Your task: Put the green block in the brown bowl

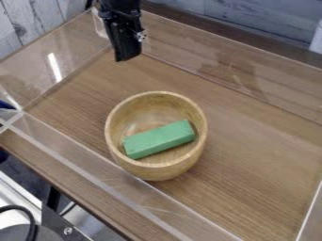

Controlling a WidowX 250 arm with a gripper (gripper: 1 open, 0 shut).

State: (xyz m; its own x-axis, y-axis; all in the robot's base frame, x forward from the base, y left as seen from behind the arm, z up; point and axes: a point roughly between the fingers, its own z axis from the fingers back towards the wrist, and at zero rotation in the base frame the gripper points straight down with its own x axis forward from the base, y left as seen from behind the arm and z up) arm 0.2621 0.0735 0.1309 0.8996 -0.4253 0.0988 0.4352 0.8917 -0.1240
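Note:
The green block (pixel 158 140) lies flat on the inner bottom of the brown bowl (pixel 120 113), slanting from lower left to upper right. The bowl rests on the wooden table near the middle of the view. My gripper (pixel 124 56) hangs well above and behind the bowl, toward the upper left, clear of it. Its dark fingers are pressed together and nothing is between them.
A clear plastic wall (pixel 75 165) runs along the table's front and left edges. A white plank wall (pixel 38 24) stands at the back left. Bare wooden table top (pixel 251 104) stretches to the right of the bowl.

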